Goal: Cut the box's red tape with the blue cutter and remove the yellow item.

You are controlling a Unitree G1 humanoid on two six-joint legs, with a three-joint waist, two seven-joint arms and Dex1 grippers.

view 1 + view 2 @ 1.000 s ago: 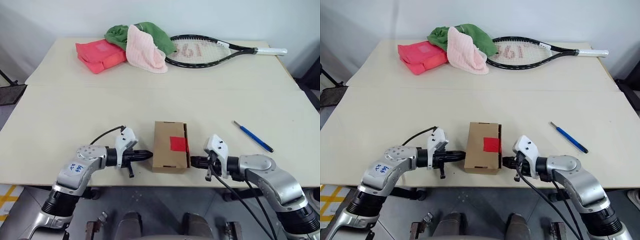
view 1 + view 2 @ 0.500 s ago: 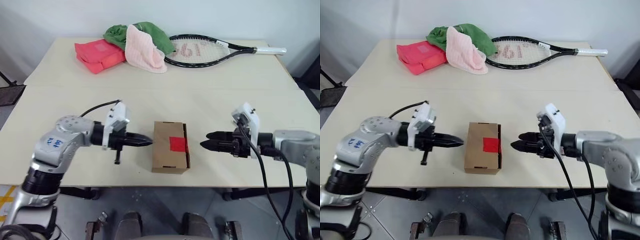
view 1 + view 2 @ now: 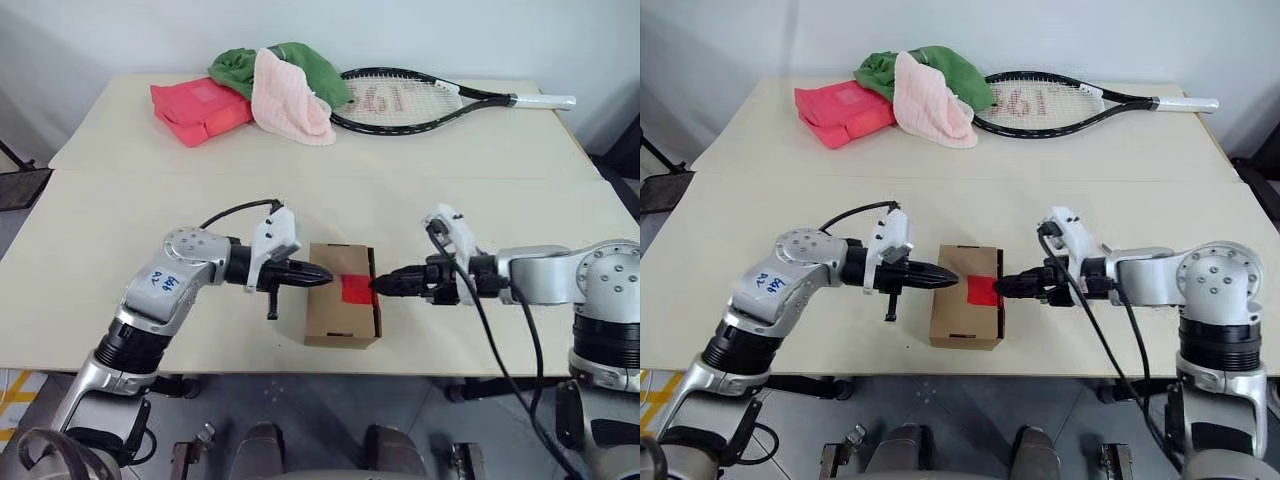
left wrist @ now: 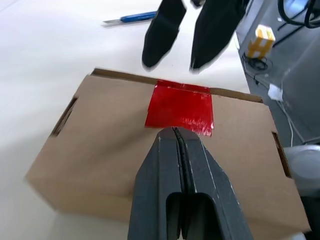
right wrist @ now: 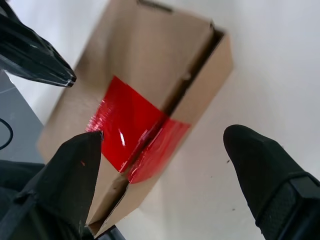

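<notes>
Here I am over the box (image 3: 342, 294), which sits near the front edge of the surface (image 3: 120, 230), flaps down, the red tape (image 3: 356, 289) across the seam on its right-hand side. My left pincer (image 3: 318, 275) is pressed fully shut with nothing in it, its tip poised above the carton's top, just short of the tape. My right pincer (image 5: 165, 165) stands wide apart, empty, one finger each side of the taped edge in the right wrist view, hovering and not touching as far as I can tell.

The blue cutter (image 4: 134, 17) lies on the bare surface beyond the box in the left wrist view, well apart from both my pincers, untouched. So the tape is uncut. I cannot see the yellow item; I judge it to be inside the closed box.

How will this handle? The carton looks light and thin-walled, I'd say it will skid on this smooth surface if pushed from one side, and the top will dent under a hard press. Best to brace it by its stiffer side walls or corners, not the middle of the flap. The tape looks glossy and slick, wrinkled at the edge. The cutter is slim, rigid and lying flat, so I'd take it across the middle of its barrel, away from the dark tip, and expect it to roll.
</notes>
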